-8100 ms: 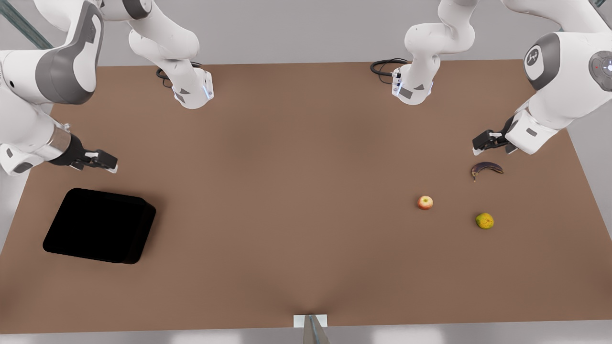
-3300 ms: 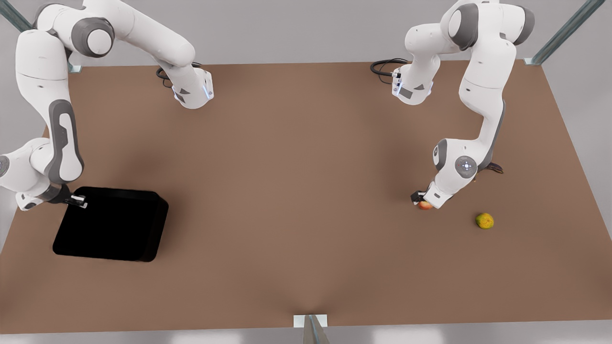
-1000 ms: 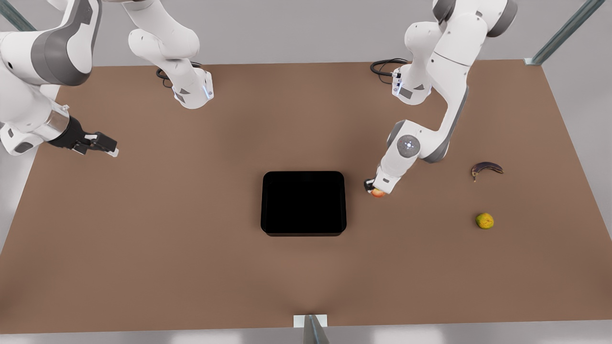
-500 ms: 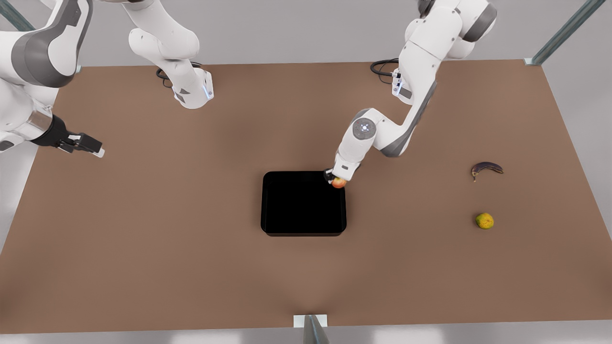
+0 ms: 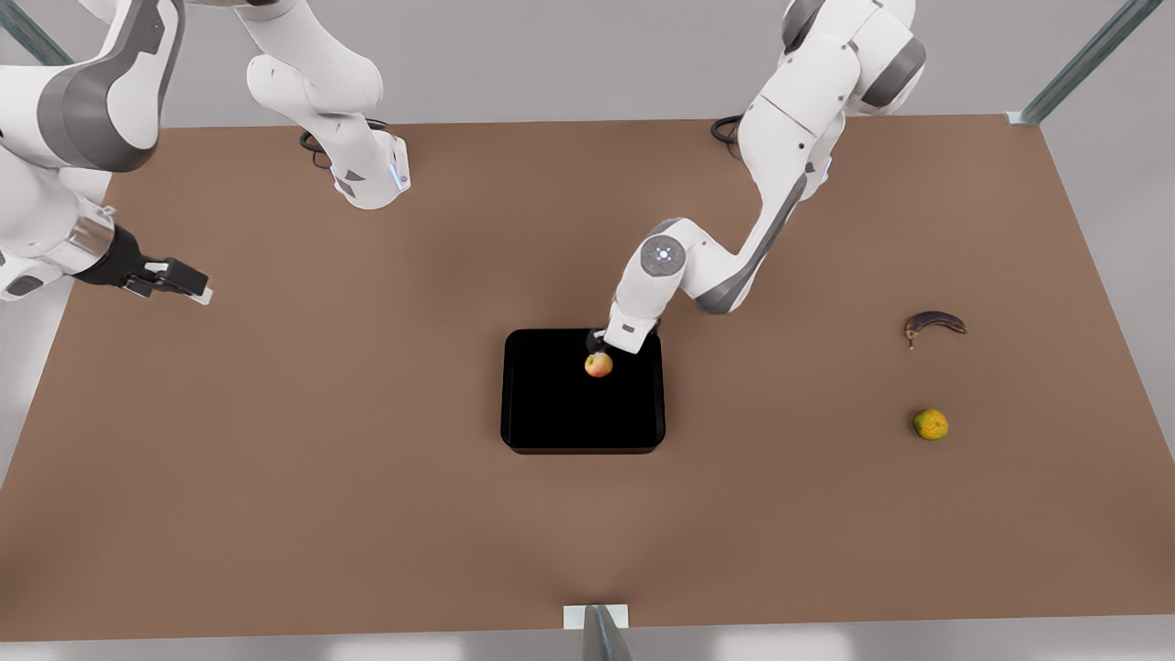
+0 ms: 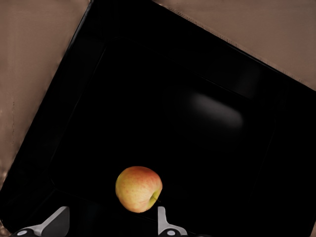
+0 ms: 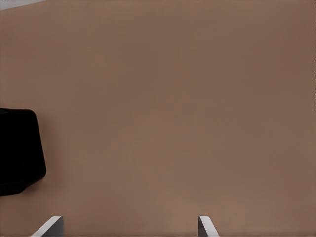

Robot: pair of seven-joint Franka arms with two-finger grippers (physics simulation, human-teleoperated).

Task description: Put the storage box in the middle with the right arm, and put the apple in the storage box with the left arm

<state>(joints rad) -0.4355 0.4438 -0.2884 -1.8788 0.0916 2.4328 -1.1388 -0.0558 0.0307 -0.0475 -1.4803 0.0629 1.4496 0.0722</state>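
Front view | brown table [image 5: 367, 514], grey walls | left pincer [image 5: 597, 346] spread over apple [image 5: 598, 365] | right pincer [image 5: 188, 281] spread

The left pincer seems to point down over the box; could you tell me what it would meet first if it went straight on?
Most likely the apple, which sits between the open left pincer's fingertips, closer to one, over the box floor. Whether the apple already rests on that floor is unclear.

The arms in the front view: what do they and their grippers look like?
Both arms are glossy white with grey joint covers. The left arm has a round lit emblem on one joint. Each ends in a small black gripper: left gripper, right gripper with pale fingertips. Black cables coil at the bases.
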